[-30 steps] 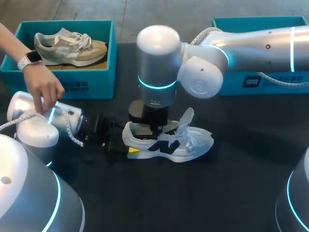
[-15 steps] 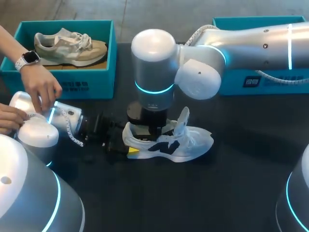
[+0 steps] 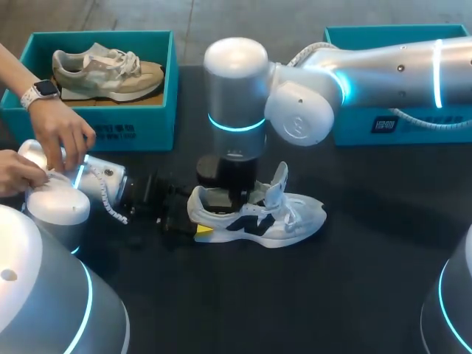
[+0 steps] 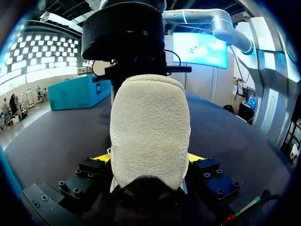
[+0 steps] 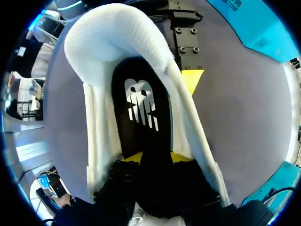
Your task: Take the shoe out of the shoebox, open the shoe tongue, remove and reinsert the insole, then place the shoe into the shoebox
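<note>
**Heel clamped, insole in the pinch**

Left gripper (image 4: 148,159) is squeezing the heel of the white shoe (image 3: 258,217) at mid-frame, bracing it, I'd say. The right gripper (image 5: 159,157) is sitting down inside the opening and seems to be pinching the black insole (image 5: 141,110). A person's hands (image 3: 63,133) are touching my left arm (image 3: 96,181). Black table (image 3: 354,295) underneath; teal shoebox (image 3: 413,122) waiting upper right, second box (image 3: 140,125) upper left holding a beige shoe (image 3: 107,70).

Soft, even light falls from overhead on the dark matte bench (image 3: 369,280), which gives back almost no glare, and the white shoe (image 3: 258,217) throws only a faint, short shadow beside its sole. The right arm (image 3: 383,74) carries broad pale highlights along its silver shell and glowing cyan rings, while in the right wrist view the shoe's white collar is brightly lit and its inside dark.
</note>
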